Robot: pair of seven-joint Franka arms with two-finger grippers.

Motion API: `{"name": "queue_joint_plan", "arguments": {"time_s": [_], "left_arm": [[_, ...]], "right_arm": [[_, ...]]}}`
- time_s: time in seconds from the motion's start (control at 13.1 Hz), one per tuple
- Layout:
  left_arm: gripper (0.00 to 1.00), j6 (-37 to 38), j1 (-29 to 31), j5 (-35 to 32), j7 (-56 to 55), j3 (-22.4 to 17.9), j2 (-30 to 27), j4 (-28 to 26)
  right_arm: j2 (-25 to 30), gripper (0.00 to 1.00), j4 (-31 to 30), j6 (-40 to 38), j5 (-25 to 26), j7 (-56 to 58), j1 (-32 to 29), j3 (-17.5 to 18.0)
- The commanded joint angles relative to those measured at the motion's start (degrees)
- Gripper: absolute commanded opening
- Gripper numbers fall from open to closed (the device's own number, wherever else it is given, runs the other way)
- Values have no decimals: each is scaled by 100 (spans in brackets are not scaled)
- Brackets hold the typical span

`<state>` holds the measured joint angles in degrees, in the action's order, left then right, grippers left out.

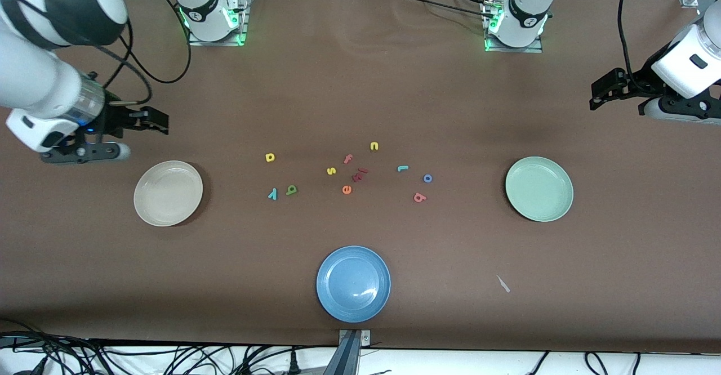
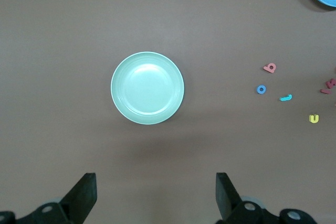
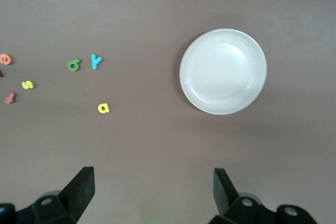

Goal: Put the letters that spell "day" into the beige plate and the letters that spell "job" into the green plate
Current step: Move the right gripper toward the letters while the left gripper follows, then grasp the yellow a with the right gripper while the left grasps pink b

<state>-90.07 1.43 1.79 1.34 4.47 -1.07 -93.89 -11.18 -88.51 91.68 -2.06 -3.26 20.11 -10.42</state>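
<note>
You are seeing both grippers hanging spread and empty: the right gripper (image 1: 160, 121) near the beige plate (image 1: 168, 193), the left gripper (image 1: 598, 94) near the green plate (image 1: 539, 188). The d (image 1: 270, 157), a (image 1: 291, 190), y (image 1: 273, 194), j (image 1: 402, 168), o (image 1: 427, 178) and b (image 1: 419, 197) are lying mid-table between the plates, with open room around each plate. No labels are reading clearly.

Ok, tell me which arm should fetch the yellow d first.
Probably the right: the right gripper hangs open at the beige plate's end, where the yellow d lies. The left gripper waits open near the green plate.

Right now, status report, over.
Left gripper and right gripper open, empty. Beige plate, green plate bare. Letters untouched between them. Nothing blocking.
</note>
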Motion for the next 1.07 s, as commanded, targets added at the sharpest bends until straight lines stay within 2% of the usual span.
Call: {"name": "queue_joint_plan", "arguments": {"time_s": [0.0, 0.15, 0.46, 0.69, 0.84, 0.99], "left_arm": [[100, 60, -29, -144, 60, 2, -7, 37], [100, 34, -29, -152, 51, 238, 150, 46], [100, -10, -46, -56, 51, 511, 676, 64], [100, -247, -317, 94, 69, 520, 1949, 852], [100, -623, -555, 85, 69, 520, 2591, 1153], [100, -1404, -862, 76, 51, 512, 3197, 1154]], "right_arm": [[-296, 100, -9, 157, -205, -78, 299, -21], [-568, 100, -87, 428, -522, -87, 440, -21], [-578, 100, -815, 1446, -532, -87, 704, -21], [-578, 100, -1912, 3010, -488, -306, 1011, -21], [-744, 100, -2240, 3504, -488, -307, 1196, -21], [-894, 100, -2416, 3777, -435, -307, 1345, -21]]}}
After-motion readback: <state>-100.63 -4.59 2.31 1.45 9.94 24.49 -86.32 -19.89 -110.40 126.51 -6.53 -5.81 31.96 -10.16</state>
